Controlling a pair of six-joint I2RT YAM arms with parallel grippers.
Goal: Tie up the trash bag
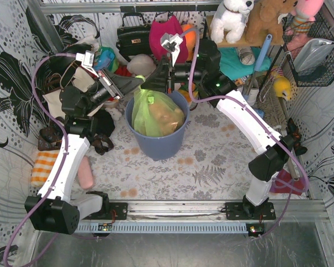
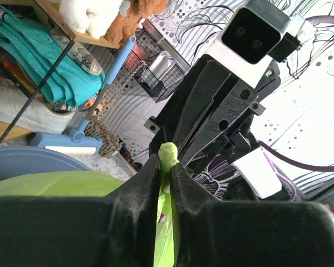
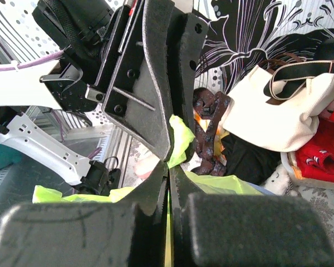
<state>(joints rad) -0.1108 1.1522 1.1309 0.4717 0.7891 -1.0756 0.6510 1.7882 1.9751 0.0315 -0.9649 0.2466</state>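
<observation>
The trash bag (image 1: 156, 114) sat in the blue bin (image 1: 155, 149) on the counter (image 1: 217, 167). My left tool (image 2: 165, 161) and right tool (image 3: 171, 158) each pinched an ear of its film (thin, light, slippery, tear-prone, I judged); those ears looked the best hold.

White sheeting (image 1: 11, 72) printed with black flowers and dots lines the left and right edges of the top view; the tabletop (image 1: 211, 172) in the centre is covered in a pale print of grey ferns and orange blossoms; a metal rail (image 1: 178, 208) crosses the bottom. At the upper right a wooden shelf (image 1: 237, 43) carries plush toys (image 1: 231, 16), and a black wire basket (image 1: 317, 61) hangs beside it; the light is even.
</observation>
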